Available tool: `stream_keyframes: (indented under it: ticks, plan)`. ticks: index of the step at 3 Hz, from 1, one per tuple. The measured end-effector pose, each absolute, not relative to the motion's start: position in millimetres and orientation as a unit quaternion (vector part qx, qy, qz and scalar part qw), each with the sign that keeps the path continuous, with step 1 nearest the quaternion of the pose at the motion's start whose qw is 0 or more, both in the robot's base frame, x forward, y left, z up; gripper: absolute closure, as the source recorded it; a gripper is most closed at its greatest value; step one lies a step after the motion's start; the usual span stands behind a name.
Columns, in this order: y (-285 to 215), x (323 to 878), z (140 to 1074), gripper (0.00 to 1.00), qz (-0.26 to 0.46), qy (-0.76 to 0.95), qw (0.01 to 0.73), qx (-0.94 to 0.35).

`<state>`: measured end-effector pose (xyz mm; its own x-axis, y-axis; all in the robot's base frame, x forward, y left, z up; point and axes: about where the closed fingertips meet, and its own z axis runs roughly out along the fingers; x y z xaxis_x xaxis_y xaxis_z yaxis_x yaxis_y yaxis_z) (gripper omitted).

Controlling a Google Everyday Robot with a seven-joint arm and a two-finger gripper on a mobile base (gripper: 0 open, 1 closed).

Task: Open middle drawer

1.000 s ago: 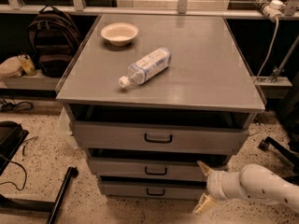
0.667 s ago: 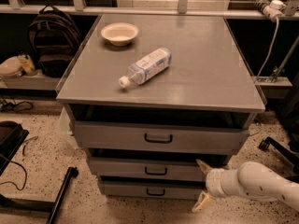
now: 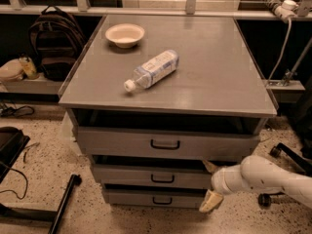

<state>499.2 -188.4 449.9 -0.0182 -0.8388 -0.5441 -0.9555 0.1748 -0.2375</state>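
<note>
Up and to the left of the gripper (image 3: 210,184) there's the grey cabinet top (image 3: 214,77), carrying a cream bowl (image 3: 125,34) at the far side and a plastic bottle (image 3: 152,69) lying on its side nearer the front edge. Far off to the gripper's left, a dark backpack (image 3: 46,38) leans at the wall, and a black pole (image 3: 63,204) lies on the speckled floor (image 3: 44,179). Now the middle drawer (image 3: 126,175): a low grey front with a small black loop handle (image 3: 162,179), second of three, stretching left from the gripper. The gripper sits at its right end, fingers spread apart, one above and one below.
</note>
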Motion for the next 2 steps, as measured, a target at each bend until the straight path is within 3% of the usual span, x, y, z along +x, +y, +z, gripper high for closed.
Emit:
stream_keyframes:
  ticks: [2]
  plan:
    - [-210.5, 516.6, 422.8, 0.0, 0.093, 0.722, 0.283, -0.624]
